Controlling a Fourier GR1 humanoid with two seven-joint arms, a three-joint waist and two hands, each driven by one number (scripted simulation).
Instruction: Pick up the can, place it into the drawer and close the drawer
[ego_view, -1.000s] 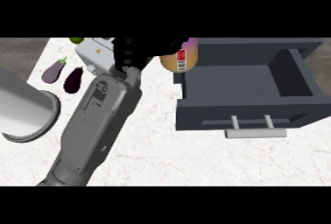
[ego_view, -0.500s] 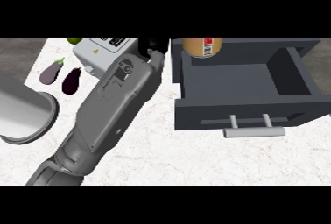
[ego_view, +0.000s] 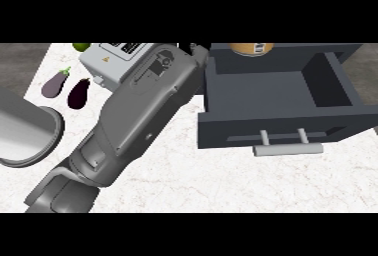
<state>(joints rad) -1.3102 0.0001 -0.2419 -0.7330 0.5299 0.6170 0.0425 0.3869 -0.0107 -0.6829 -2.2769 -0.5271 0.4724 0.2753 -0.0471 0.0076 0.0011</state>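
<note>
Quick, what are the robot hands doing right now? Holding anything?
Left robot hand: mostly cut off at the view's top edge, beside the tan cylindrical can; cannot be told.
Right robot hand: not in view.

White veined marble-like counter (ego_view: 221, 175), matt dark grey drawer (ego_view: 273, 125), pale metal handle (ego_view: 288, 149), glossy dark eggplant (ego_view: 79, 93), smooth satin forearm (ego_view: 140, 115)

The open drawer (ego_view: 273, 125) sat on the right of the tabletop (ego_view: 221, 185), its handle (ego_view: 288, 148) on the near side. The can (ego_view: 251, 48) showed at the drawer's far-left corner. Far left, one eggplant (ego_view: 54, 84) lay beside a second eggplant (ego_view: 78, 93), with a round vessel (ego_view: 26, 132) nearer. The left forearm (ego_view: 140, 115) slanted between these and the drawer.
</note>
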